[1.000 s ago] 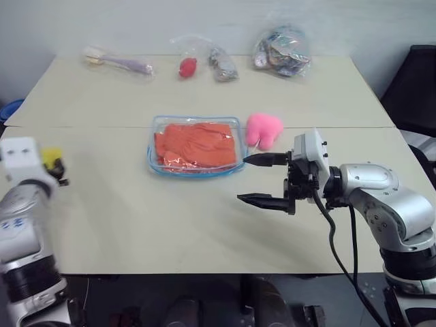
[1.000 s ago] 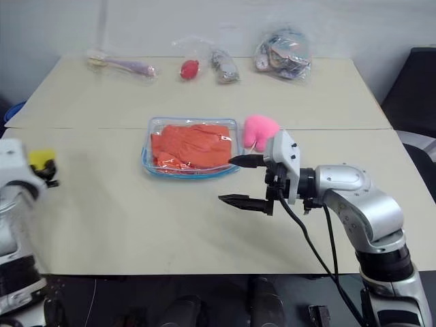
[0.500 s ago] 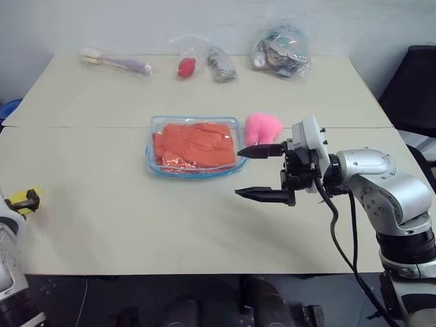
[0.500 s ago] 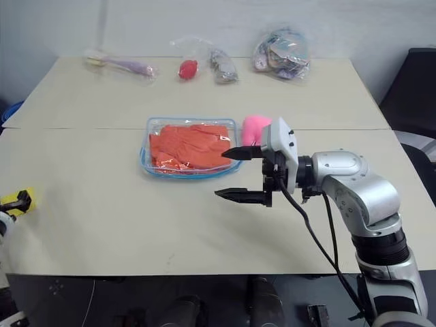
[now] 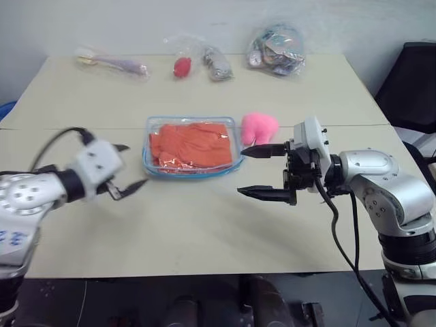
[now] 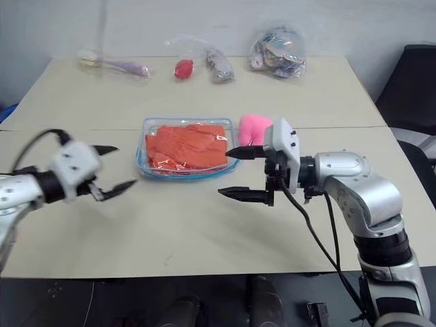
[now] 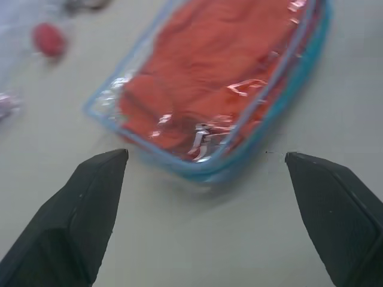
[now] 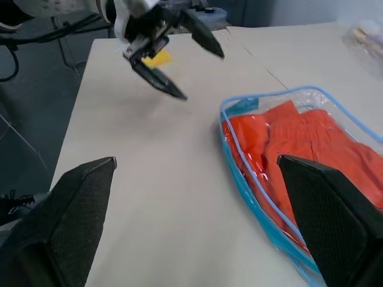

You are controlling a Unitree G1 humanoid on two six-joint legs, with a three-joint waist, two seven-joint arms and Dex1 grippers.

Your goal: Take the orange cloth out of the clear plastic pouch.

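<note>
- Beige tabletop point(image 5: 204, 231) carries one clear plastic pouch point(image 5: 193, 170) near its middle, lying flat, with one orange cloth point(image 5: 191, 143) folded inside; the cloth is not yet out.
- Pouch's long axis runs side to side, between the two grippers.
- Left gripper point(image 5: 129, 167), fingers spread and empty, sits just beside the pouch's left short edge and points at it.
- Right gripper point(image 5: 249, 172), fingers spread and empty, is near the pouch's right front corner, pointing left.
- Both stand close; the left looks slightly nearer, and probably suits pinning that end.
- One pink puff point(image 5: 259, 128) lies just right of the pouch; three clear bags point(image 5: 276, 51) line the far edge.
</note>
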